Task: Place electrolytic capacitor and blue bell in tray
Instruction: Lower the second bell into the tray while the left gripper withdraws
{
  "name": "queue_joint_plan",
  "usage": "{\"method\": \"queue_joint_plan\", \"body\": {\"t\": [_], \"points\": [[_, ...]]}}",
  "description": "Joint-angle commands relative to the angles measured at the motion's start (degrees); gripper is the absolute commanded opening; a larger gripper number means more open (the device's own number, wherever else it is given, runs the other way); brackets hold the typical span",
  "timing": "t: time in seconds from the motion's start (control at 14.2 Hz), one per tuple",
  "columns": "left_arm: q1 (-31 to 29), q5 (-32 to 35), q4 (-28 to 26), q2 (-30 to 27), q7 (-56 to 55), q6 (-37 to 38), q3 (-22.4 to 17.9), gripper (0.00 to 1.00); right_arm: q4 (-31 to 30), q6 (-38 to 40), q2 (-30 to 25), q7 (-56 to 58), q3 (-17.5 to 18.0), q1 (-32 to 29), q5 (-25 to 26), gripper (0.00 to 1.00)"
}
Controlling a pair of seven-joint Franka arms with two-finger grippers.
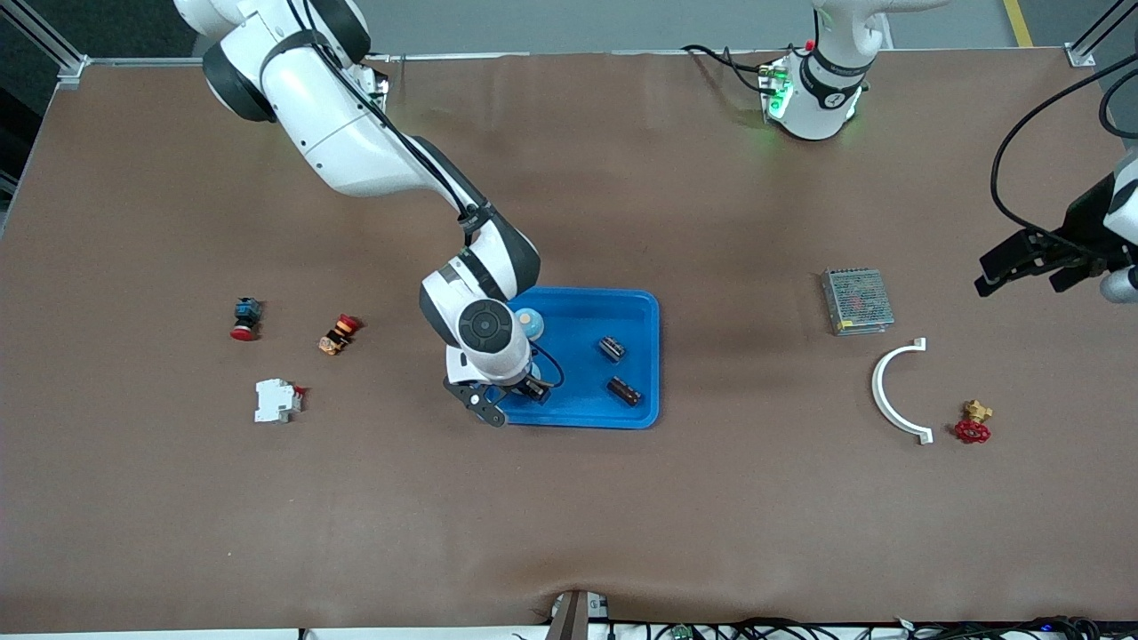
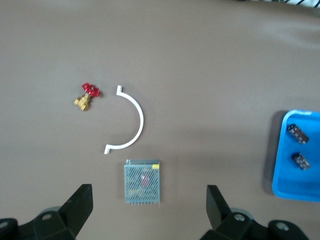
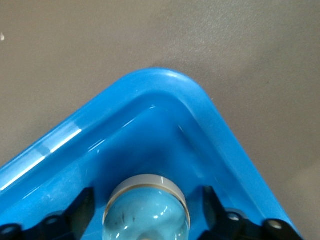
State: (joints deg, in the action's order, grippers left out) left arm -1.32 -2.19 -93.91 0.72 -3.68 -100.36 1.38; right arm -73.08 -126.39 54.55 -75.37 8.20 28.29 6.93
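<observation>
Right wrist view: right gripper (image 3: pixel 147 210) open astride blue bell (image 3: pixel 146 212), resting in tray (image 3: pixel 165 85) corner away from capacitors (image 1: pixel 617 369). Lift straight, don't nudge. Left gripper (image 2: pixel 147 205) open, waiting.

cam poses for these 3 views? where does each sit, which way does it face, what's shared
Front: high across the table, facing the robots' bases; shows both arms, the right gripper over the tray, the left gripper waiting over the left arm's end of the table.
Left wrist: looks down past its open fingers at the white arc, red-handled valve and mesh box.
Right wrist: looks down between open fingers at the blue bell in a tray corner.
Shared: the left wrist and front views both show two dark capacitors in the tray.
</observation>
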Motion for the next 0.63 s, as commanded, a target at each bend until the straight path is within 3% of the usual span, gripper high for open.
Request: {"method": "queue_joint_plan", "body": {"t": [0.0, 0.56], "points": [[0.62, 1.66, 1.62, -0.19, -0.02, 2.54, -0.24, 1.0, -0.48, -0.61, -0.41, -1.45, 0.15, -0.34, 1.42, 1.0], [0.18, 0.78, 4.7, 0.16, 0.25, 4.82, -0.24, 1.0, 0.13, 5.97, -3.92, -0.57, 1.03, -0.69, -0.34, 1.0]]}}
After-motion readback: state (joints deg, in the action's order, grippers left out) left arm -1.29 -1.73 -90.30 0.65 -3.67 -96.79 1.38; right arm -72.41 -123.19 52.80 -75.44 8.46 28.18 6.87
